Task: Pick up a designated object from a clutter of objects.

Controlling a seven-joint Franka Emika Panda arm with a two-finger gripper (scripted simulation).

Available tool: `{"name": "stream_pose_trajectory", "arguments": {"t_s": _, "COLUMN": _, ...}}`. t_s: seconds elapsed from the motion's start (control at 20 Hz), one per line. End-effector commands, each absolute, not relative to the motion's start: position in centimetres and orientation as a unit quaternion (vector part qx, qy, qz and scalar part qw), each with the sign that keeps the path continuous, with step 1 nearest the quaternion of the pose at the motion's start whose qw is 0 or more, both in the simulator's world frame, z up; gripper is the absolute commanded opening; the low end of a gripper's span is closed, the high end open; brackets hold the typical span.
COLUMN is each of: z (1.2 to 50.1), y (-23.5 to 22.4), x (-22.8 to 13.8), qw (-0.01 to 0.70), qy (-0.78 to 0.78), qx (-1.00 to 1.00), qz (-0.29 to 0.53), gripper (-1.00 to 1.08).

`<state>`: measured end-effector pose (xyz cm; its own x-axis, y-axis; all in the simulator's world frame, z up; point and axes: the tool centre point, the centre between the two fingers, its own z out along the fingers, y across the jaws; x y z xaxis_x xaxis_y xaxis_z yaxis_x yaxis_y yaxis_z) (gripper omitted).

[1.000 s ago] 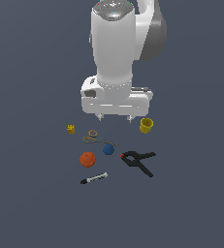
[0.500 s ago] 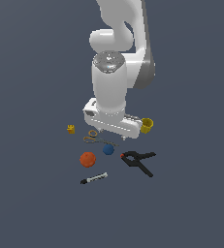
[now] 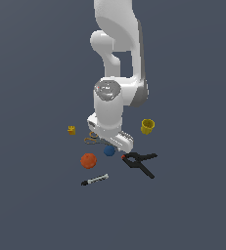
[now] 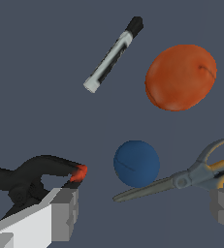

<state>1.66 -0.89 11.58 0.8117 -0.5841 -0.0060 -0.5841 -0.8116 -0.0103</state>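
Note:
The designated object, a small dark-blue ball [image 3: 109,151] [image 4: 136,163], lies in the clutter of objects beside a larger orange ball [image 3: 88,160] [image 4: 181,77]. My gripper [image 3: 111,143] [image 4: 145,213] hangs low right over the blue ball, open, nothing between its grey fingers [image 4: 65,215]. In the wrist view the ball sits just off the line joining the fingertips. The scissors [image 3: 91,139] [image 4: 191,177] have their blade tip against the ball. A black clamp [image 3: 140,161] [image 4: 33,177] with a red tip lies close to one finger.
A black-and-white marker [image 3: 95,179] [image 4: 113,54] lies beyond the orange ball. A yellow cup [image 3: 147,126] stands at the exterior view's right and a tiny yellow block [image 3: 72,130] at its left. All rest on a plain dark grey floor.
The arm has come down: the hand dropped from well above the clutter to just over the blue ball. The objects have not moved.

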Motion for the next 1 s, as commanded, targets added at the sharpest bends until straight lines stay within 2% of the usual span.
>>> {"name": "stream_pose_trajectory", "arguments": {"t_s": 0.0, "z": 10.3, "y": -1.1, "x": 1.4, "qw": 0.004, "qy": 0.328, "qx": -0.945, "qz": 0.0, "gripper": 1.0}}
{"name": "stream_pose_trajectory", "arguments": {"t_s": 0.95, "z": 6.1, "y": -1.5, "x": 0.8, "qw": 0.0, "qy": 0.361, "qx": -0.933, "qz": 0.0, "gripper": 1.0}}
